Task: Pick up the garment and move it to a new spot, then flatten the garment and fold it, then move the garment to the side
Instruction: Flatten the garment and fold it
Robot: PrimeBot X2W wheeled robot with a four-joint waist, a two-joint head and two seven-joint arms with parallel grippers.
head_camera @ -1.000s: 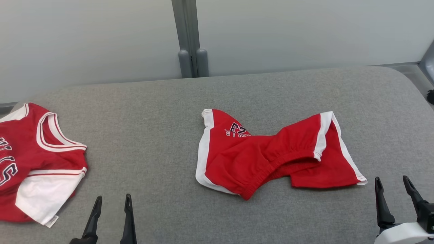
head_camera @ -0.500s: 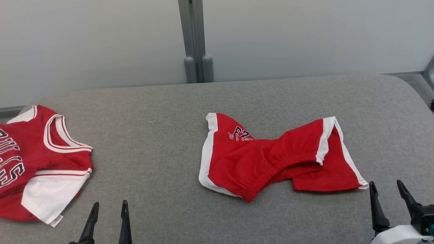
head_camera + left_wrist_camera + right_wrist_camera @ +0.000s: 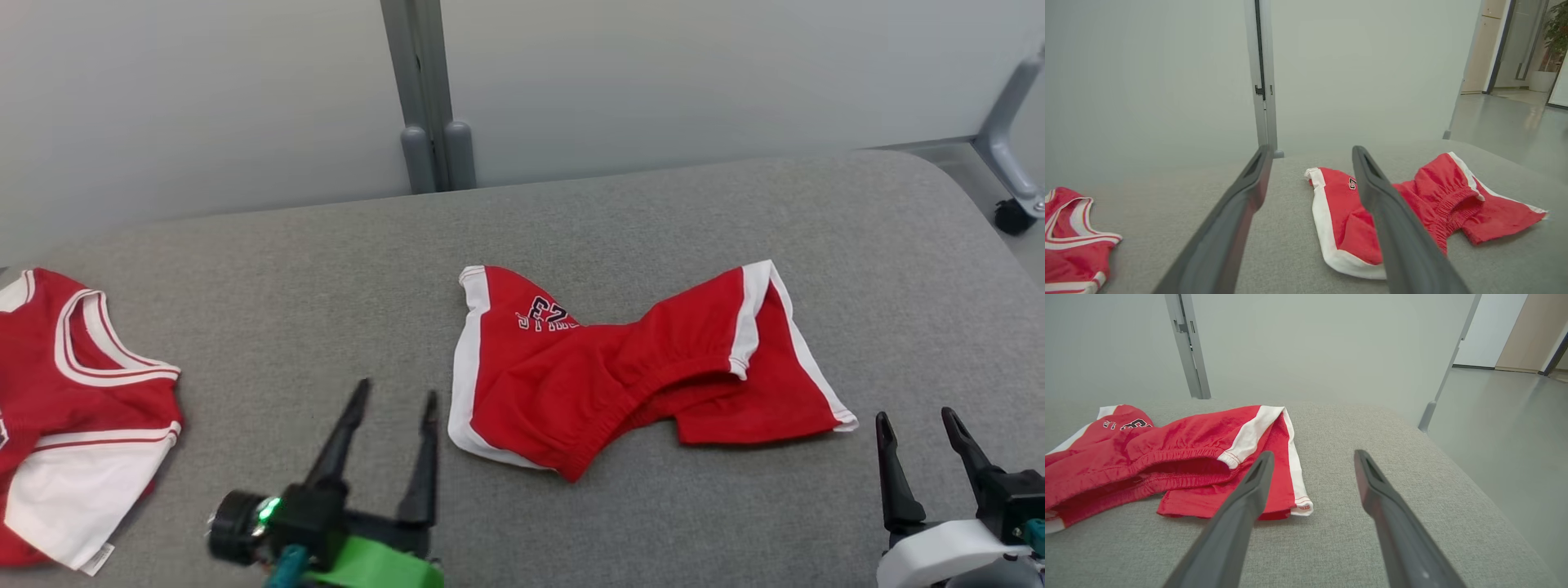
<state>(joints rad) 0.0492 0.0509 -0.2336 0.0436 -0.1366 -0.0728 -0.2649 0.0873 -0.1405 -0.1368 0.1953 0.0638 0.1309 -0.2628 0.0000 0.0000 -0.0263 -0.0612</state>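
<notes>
Grey table (image 3: 326, 269), crumpled shorts (image 3: 604, 384), L gripper (image 3: 396, 390), R gripper (image 3: 913, 415) spread

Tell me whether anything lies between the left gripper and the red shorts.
Nothing visible does: only bare grey surface separates the open left gripper from the shorts. The jersey lies on its other side.

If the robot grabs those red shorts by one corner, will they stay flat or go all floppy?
Probably floppy: the red shorts already lie bunched and creased, so the rest would likely dangle. They look like thin cloth, so probably light. They likely won't slide easily, since the grey table cover looks fuzzy and may drag on them.
</notes>
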